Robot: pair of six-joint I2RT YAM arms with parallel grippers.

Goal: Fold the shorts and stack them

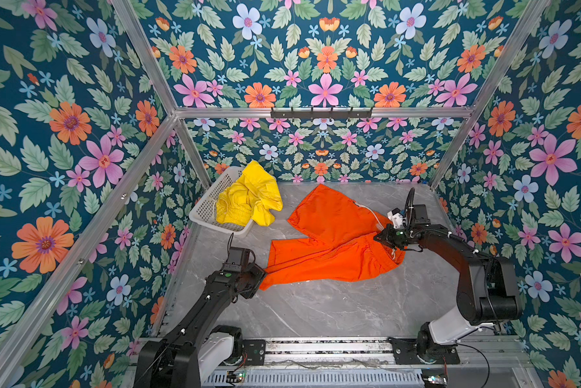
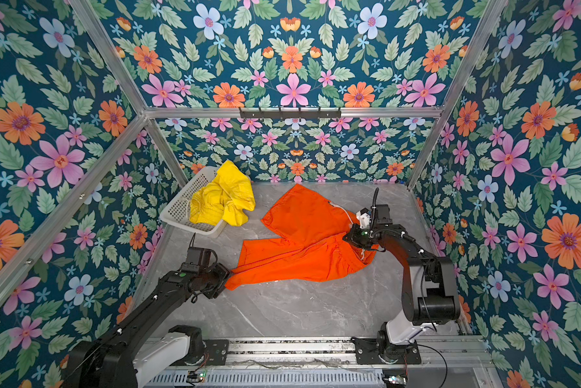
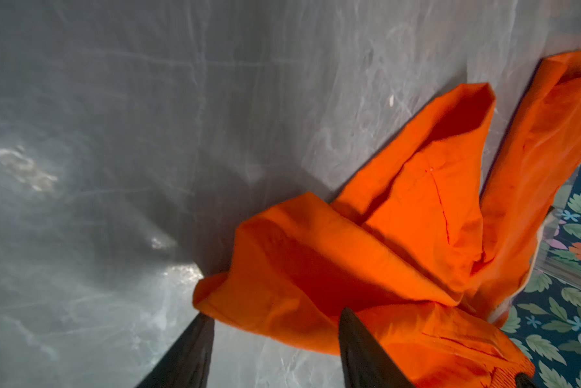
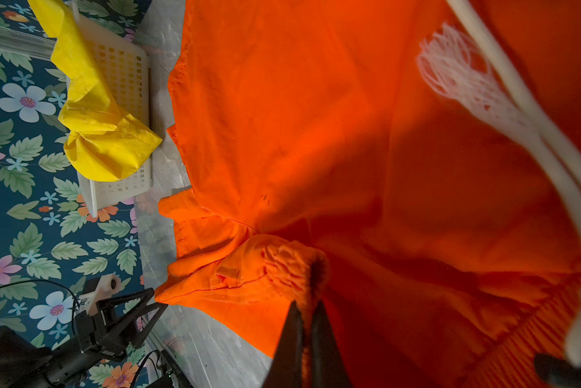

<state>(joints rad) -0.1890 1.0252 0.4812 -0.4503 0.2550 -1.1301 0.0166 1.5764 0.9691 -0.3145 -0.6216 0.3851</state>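
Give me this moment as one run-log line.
orange shorts: spread out, unfolded | right fingers: shut on waistband | left fingers: open at leg hem | yellow shorts: heaped in basket

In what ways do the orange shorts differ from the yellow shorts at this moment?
The orange shorts lie spread out on the table; the yellow shorts sit crumpled in the white basket, hanging over its rim. The right tool pinches the orange shorts at the gathered waistband; no tool touches the yellow shorts. Both are thin, bright fabric, and neither pair is folded yet.
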